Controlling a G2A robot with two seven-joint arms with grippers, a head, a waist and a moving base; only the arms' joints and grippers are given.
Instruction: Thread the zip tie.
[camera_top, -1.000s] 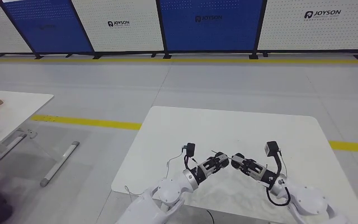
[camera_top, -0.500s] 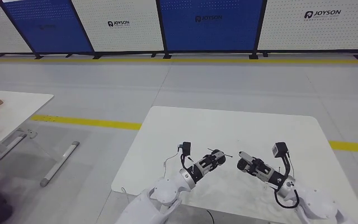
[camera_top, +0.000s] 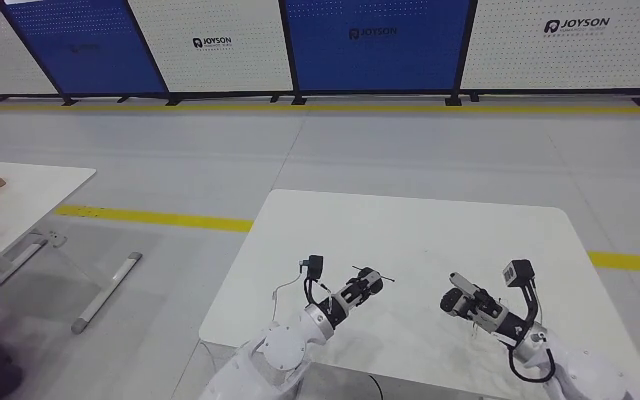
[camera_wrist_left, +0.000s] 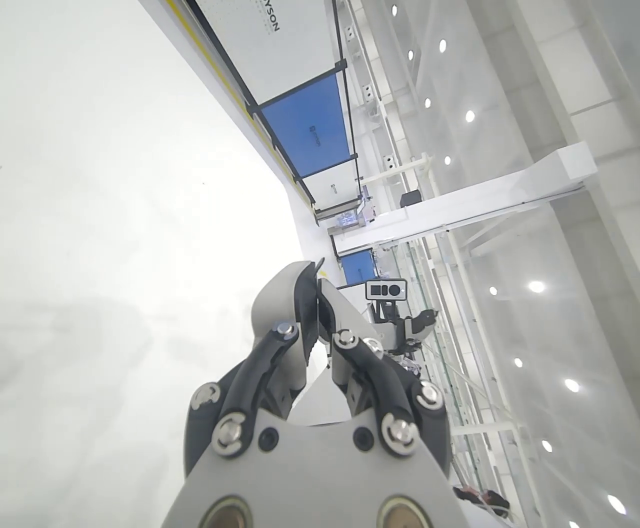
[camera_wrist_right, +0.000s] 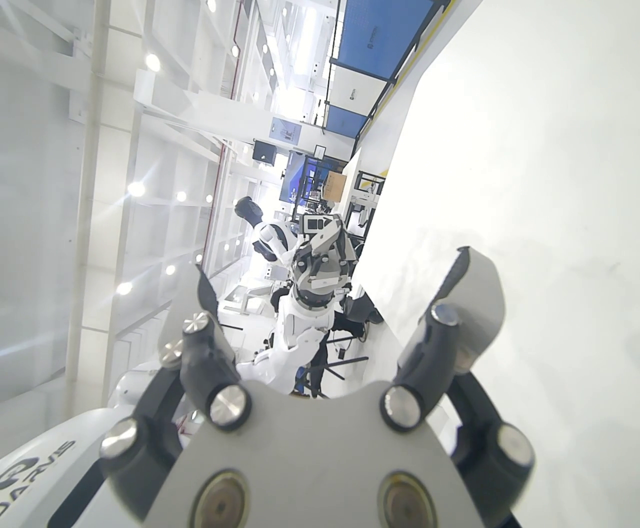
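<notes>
One zip tie (camera_top: 386, 279) is pinched between the jaws of the left gripper (camera_top: 368, 281), probably for steadying, while the right gripper (camera_top: 452, 297) is spread wide, empty.

Matt white table (camera_top: 420, 230), left claw (camera_wrist_left: 316, 280) — brushed metal, black plastic zip tie (camera_top: 386, 278)

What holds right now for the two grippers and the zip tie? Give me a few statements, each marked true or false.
1. The left gripper is shut on the thin black plastic zip tie. True.
2. The right gripper is shut as well. False: its jaws stand open and hold nothing.
3. The two grippers touch. False: they are apart, with bare white rectangular table between them.
4. The zip tie sticks out past the left gripper's fingertips. True.
</notes>
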